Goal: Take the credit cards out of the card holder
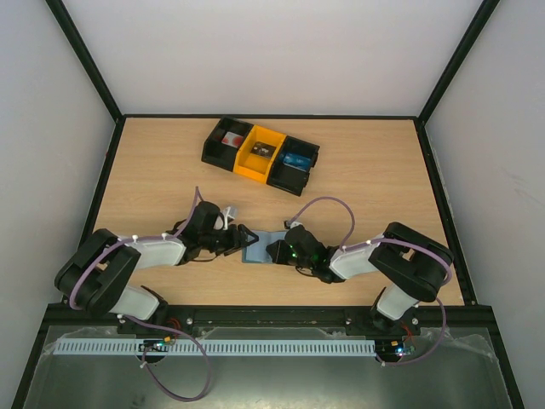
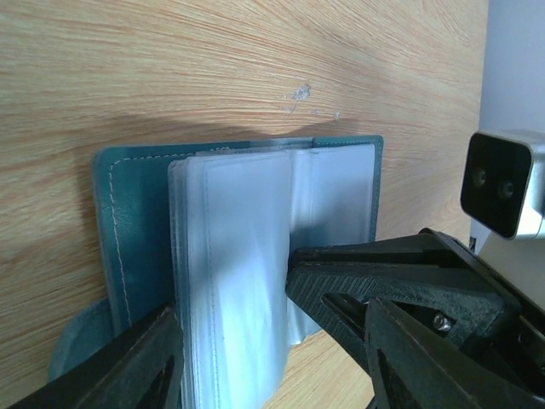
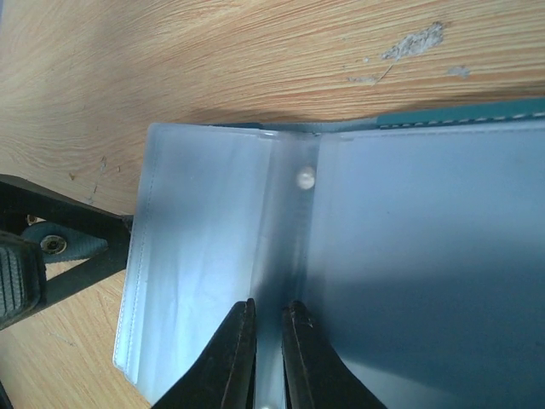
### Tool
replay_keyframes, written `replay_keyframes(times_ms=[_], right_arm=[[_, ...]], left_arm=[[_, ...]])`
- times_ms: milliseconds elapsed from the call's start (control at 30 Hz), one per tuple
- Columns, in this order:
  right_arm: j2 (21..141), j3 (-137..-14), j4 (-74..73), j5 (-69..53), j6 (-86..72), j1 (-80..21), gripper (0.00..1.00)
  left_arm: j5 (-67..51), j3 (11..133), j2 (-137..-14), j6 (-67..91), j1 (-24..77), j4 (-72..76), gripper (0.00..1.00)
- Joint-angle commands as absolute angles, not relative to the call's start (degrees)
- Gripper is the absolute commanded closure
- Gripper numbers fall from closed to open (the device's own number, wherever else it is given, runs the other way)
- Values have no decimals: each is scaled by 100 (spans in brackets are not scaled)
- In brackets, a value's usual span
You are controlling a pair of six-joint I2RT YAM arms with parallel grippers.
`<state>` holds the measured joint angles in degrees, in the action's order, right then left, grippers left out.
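Near you, two pincers meet over one card holder (image 1: 258,248), lying open at the middle of the bench (image 1: 366,187). Your left pincer (image 1: 242,239) is spread astride its clear sleeves. Your right pincer (image 3: 268,311) rests, slightly open, on a sleeve fold. Farther back sits one black-and-yellow tray (image 1: 244,162).

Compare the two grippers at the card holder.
Left gripper: jaws wide apart, straddling the clear sleeves; right gripper: slightly open on their centre fold. Left gripper reaches in from the holder's left side, right gripper from its right. Both are at the open card holder.
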<state>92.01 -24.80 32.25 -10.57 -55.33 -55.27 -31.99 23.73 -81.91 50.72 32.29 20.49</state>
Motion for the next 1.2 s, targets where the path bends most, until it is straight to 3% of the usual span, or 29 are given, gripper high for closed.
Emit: replay_keyframes(times_ms=[0,333,567,833,1167], right_arm=[[9379,-2320,2958,-971,-5484,-5563,89],[9350,-2256,3079,-978,-5498,-5556,89],[9367,-2206,3198,-1003,-5494,-5562,89],[9372,-2189,3271,-978,-5438,-5563,89],[9396,-2076,3661,-978,-5310,-5563,89]], left_arm=[[-3383,2447,-8279,5105,3216,2247,42],[-3498,2402,-8234,5378,3288,2593,68],[-3502,2434,-8292,5408,3355,2619,77],[-3412,2441,-8236,5410,3490,2568,97],[-3424,2433,-8192,5622,3698,2751,98]])
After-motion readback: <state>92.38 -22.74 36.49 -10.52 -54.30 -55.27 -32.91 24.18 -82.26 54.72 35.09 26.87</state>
